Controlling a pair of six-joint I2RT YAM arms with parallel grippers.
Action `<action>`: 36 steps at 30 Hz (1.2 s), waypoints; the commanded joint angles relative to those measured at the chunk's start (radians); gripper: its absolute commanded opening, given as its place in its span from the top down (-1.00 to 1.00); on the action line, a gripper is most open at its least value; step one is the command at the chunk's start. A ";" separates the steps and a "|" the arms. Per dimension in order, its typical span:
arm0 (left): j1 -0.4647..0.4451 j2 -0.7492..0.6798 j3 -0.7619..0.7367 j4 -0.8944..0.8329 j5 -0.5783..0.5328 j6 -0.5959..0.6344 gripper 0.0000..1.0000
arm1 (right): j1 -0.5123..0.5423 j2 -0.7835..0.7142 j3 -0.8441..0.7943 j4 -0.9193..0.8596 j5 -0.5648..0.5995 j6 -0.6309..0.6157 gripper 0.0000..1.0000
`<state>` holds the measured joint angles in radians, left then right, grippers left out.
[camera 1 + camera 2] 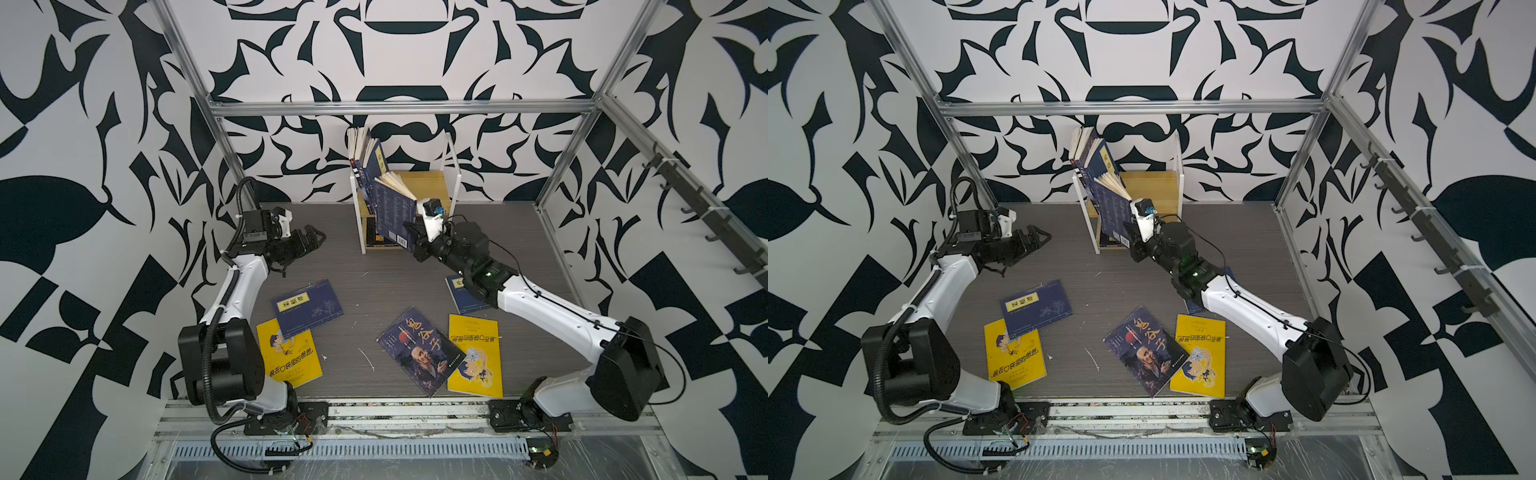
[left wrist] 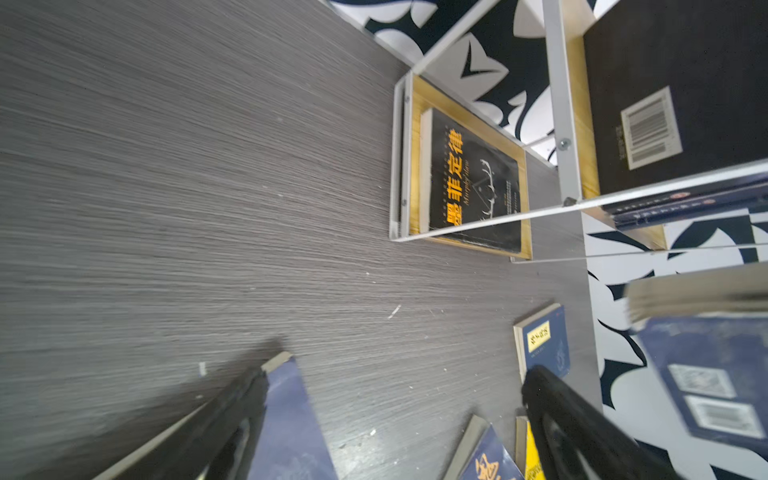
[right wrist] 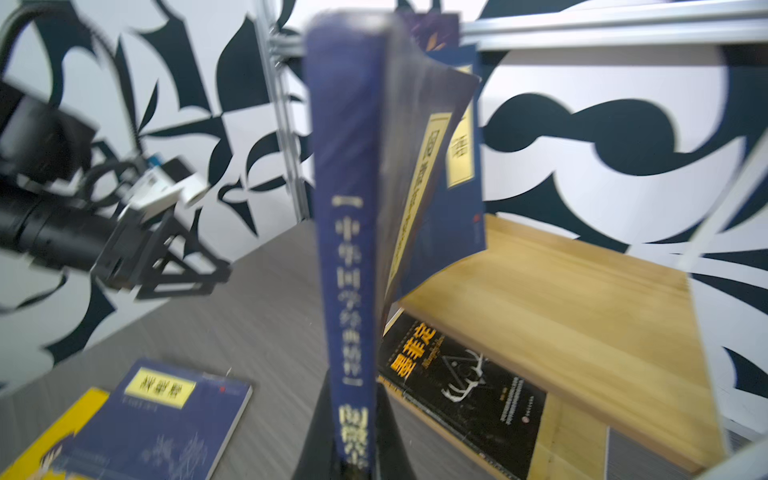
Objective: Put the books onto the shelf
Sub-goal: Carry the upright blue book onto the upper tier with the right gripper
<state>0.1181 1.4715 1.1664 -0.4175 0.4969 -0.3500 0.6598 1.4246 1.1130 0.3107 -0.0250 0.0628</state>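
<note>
Right wrist view looks up the spine of a navy book (image 3: 349,249) pinched at its lower end by the right gripper (image 3: 353,399), whose jaws press on both covers. In both top views that book stands steeply tilted, pages fanned at the top, at the front left of the shelf (image 1: 428,185); whether it touches the frame cannot be told. Leaning books (image 1: 380,160) stand at the left end of the upper board, and a black book (image 2: 473,178) lies flat on the lower board. The left gripper (image 1: 309,241) hovers over the table (image 1: 374,282), jaws spread wide and empty. On the table a labelled navy book (image 1: 307,308) overlaps a yellow cartoon book (image 1: 289,355), a portrait book (image 1: 419,353) overlaps a second yellow book (image 1: 476,357), and another navy volume (image 1: 459,293) lies half hidden under the right arm
</note>
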 commanded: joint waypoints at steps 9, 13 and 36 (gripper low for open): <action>0.131 -0.077 -0.014 -0.010 0.035 0.020 -0.99 | -0.040 0.106 0.253 0.101 0.304 0.037 1.00; 0.138 -0.073 -0.002 -0.016 0.041 0.039 -0.99 | -0.038 0.186 0.328 0.140 0.397 0.035 1.00; 0.138 -0.061 0.027 -0.033 0.055 0.040 -1.00 | 0.032 0.502 0.589 0.089 0.419 0.072 1.00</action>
<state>0.2543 1.4132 1.1614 -0.4358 0.5396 -0.3172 0.6849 1.9388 1.6337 0.3271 0.4370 0.1459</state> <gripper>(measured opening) 0.997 0.057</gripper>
